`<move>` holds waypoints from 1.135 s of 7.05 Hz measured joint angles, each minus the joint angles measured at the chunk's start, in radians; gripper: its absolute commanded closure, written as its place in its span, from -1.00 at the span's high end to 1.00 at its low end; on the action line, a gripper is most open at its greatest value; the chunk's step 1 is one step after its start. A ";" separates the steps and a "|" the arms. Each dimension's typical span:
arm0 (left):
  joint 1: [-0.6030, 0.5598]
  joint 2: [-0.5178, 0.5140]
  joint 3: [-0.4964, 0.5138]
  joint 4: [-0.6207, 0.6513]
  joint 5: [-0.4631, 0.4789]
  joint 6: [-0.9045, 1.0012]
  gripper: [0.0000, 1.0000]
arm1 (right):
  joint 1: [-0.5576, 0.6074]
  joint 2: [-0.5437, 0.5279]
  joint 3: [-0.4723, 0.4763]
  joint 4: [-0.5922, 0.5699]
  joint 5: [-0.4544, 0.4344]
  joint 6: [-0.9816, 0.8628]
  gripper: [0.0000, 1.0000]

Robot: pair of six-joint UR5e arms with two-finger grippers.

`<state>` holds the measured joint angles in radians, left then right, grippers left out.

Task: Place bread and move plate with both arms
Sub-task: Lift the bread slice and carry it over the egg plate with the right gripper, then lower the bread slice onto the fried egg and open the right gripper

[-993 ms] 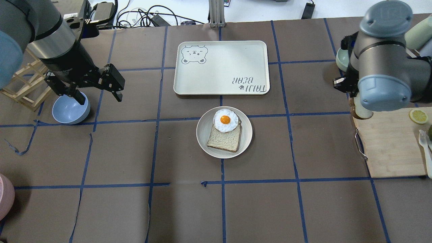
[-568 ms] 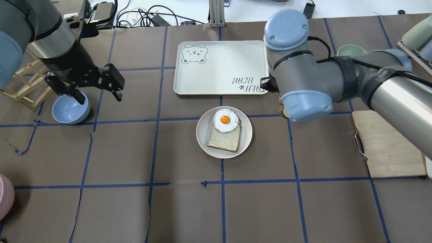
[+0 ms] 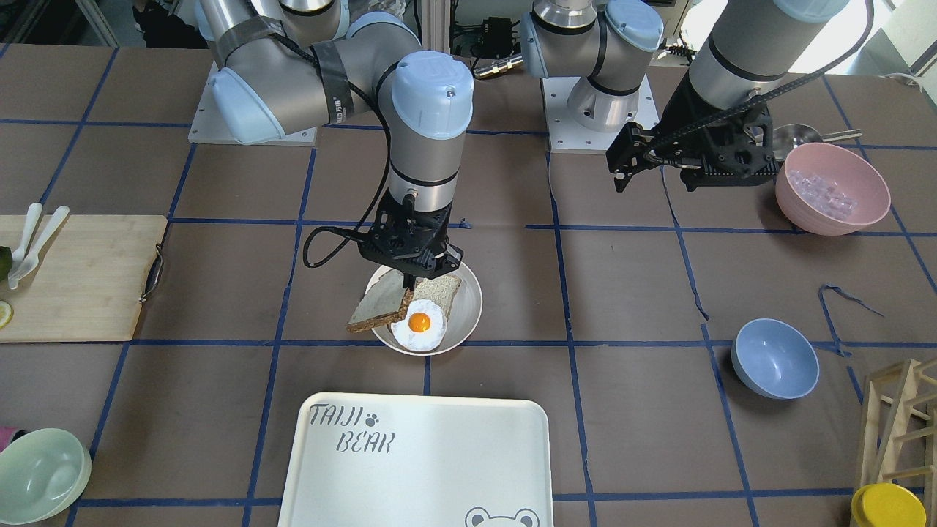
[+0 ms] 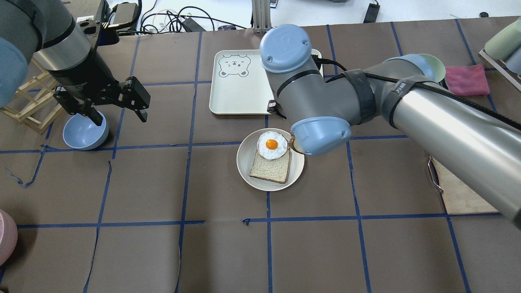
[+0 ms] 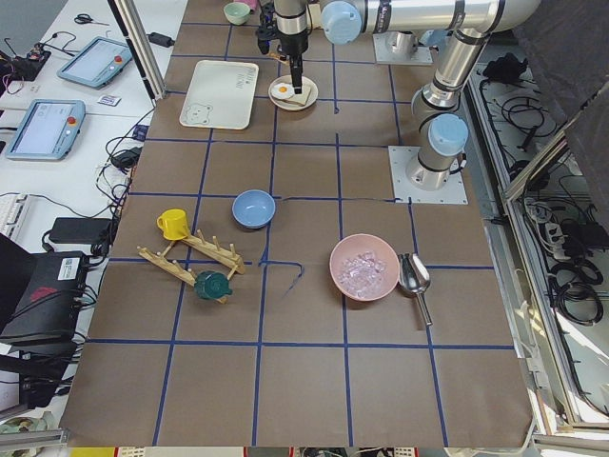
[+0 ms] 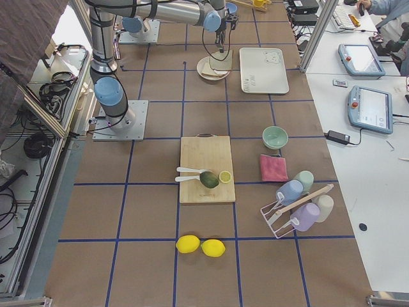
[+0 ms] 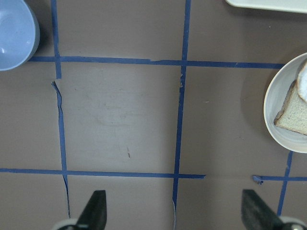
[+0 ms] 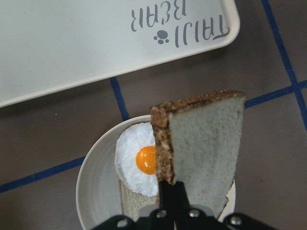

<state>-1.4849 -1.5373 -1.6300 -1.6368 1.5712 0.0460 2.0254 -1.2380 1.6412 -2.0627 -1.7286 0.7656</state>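
— Right claw is pinched narrow on the bread, gripping one edge of the slice and nothing else.

— Which way does it run from the fingertips?

— Straight out ahead of them. I see its long axis pointing away from the claw, with one broad face turned toward my wrist camera, so it hangs tilted rather than flat. The crumb is pale greyish-white, with rough dark brown crust along the far edge and the side nearest the egg.

— What sits under it?

— Just below the claw is the egg, lying on a lower slice whose length runs back beneath the claw. Both rest in the plate. I judge my slice off-centre: from the front view it seems to overhang the plate's rim on the side away from the egg.

— So the move?

— I'd say it turns on shifting toward the egg and laying the slice flat, lined up with the one beneath, before I let go.

— Beyond the plate?

— The tray is ahead of the claw and apart from the plate.

— Other arm?

— Left claw is well apart, out past the egg side, spread wide and empty, with a blue bowl on the table well away from it, far below. My right arm is plainly nearer.
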 measured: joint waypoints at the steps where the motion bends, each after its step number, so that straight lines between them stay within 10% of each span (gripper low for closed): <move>1: 0.000 0.000 0.000 0.000 0.000 0.000 1.00 | 0.018 0.025 -0.008 0.003 0.018 0.035 -1.00; 6: 0.000 0.000 0.001 0.000 0.000 0.000 1.00 | 0.037 0.087 -0.009 0.010 0.029 0.080 -0.93; 8: 0.001 -0.001 0.000 0.000 0.000 0.000 1.00 | 0.038 0.094 -0.009 0.005 0.032 0.084 0.13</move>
<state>-1.4839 -1.5384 -1.6296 -1.6368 1.5708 0.0460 2.0631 -1.1438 1.6326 -2.0574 -1.6966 0.8493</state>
